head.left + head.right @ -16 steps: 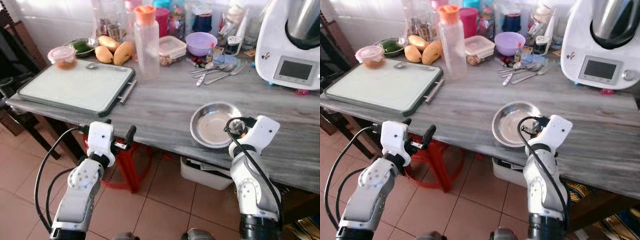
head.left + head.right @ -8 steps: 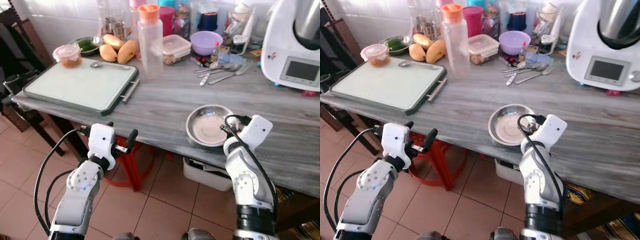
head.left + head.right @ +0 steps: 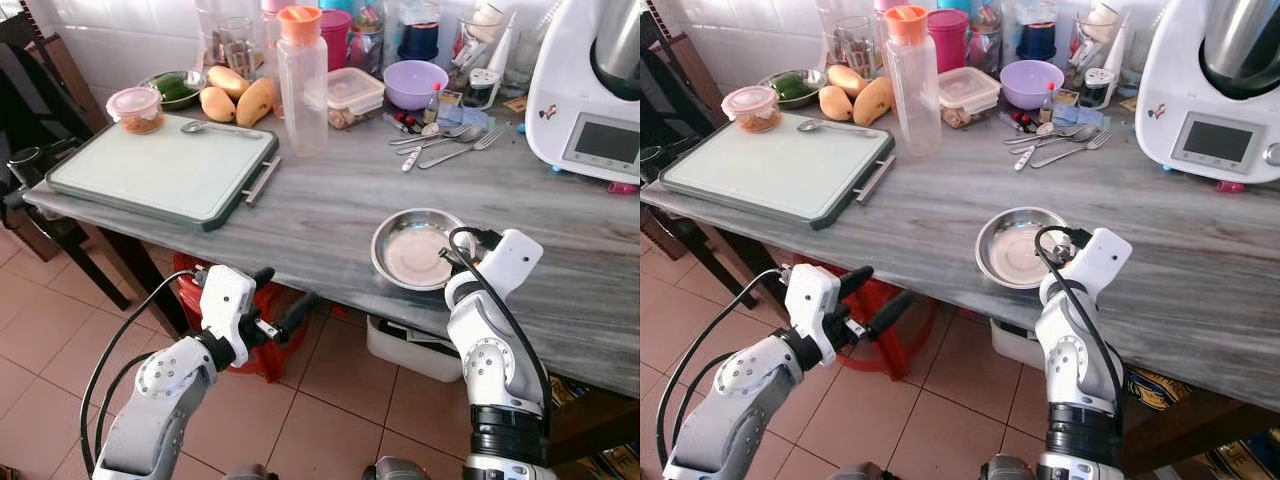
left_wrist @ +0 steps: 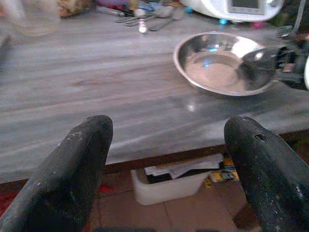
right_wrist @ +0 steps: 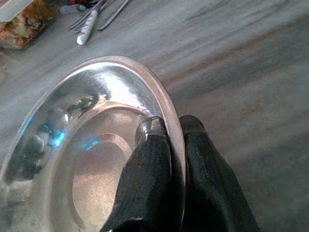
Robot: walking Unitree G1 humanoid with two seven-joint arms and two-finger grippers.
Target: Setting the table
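Note:
A shallow steel plate [image 3: 410, 250] lies on the grey wooden table [image 3: 300, 215] near its front edge. My right gripper [image 5: 175, 126] is shut on the plate's near right rim, one finger inside and one outside. The plate rests flat on the table. My left gripper [image 3: 281, 292] is open, held in front of the table edge above the tiled floor. In the left wrist view its fingers [image 4: 77, 159] point across the tabletop toward the plate [image 4: 222, 65]. Spoons and a fork [image 3: 440, 145] lie further back on the table.
A green-rimmed cutting board [image 3: 160, 170] takes up the table's left end. A clear bottle [image 3: 300, 85], mangoes [image 3: 235, 100], a purple bowl [image 3: 415, 85] and containers crowd the back. A white kitchen machine [image 3: 595, 95] stands back right. A red stool [image 3: 190, 290] and a white tub [image 3: 410, 345] sit underneath.
My left arm has swung right and back, and its fingers now point toward the plate with a wider gap. The right gripper has kept its hold on the plate's rim.

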